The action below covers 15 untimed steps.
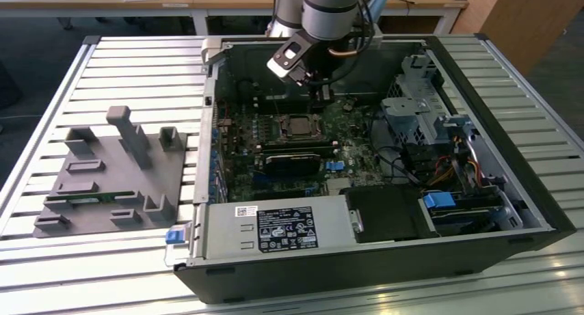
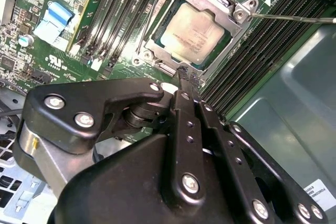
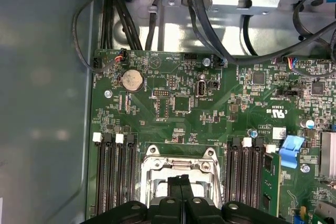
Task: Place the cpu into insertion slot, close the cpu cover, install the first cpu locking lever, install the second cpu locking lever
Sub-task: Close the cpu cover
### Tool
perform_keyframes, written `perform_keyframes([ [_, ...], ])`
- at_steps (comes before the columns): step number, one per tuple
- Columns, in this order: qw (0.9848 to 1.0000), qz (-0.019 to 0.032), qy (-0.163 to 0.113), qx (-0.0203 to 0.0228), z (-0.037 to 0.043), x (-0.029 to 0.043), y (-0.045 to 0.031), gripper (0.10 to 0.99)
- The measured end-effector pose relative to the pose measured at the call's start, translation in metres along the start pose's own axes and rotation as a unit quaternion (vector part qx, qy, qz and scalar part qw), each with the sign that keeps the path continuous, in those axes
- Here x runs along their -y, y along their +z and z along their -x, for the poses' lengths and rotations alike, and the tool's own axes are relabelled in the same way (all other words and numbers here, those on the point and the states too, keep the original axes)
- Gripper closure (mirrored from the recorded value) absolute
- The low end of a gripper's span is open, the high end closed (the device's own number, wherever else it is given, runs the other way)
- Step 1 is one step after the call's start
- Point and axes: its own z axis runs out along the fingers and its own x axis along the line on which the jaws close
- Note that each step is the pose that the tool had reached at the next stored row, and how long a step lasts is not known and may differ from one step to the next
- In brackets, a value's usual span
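The cpu, a silvery square chip, lies in the insertion slot on the green board. The cpu cover, a metal frame with a cut-out centre, lies flat over the chip's edges. A thin wire lever sticks out sideways from one socket corner. My gripper is shut with nothing between its black fingers, its tip right at the socket's edge. In the first wrist view my gripper hangs over the cpu cover. In the exterior view my gripper is just behind the cpu.
The open computer case lies on a slatted table. Black memory slots flank the socket on both sides. A black finned card sits in front of it. Cables and a drive cage fill the exterior view's right. A grey fixture stands outside.
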Motion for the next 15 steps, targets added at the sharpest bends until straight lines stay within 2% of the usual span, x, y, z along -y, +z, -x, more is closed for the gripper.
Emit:
perform_keyframes([
  [15,1.0000,0.0000,0.000,0.0000,-0.0001,0.0055,0.0004,0.980],
])
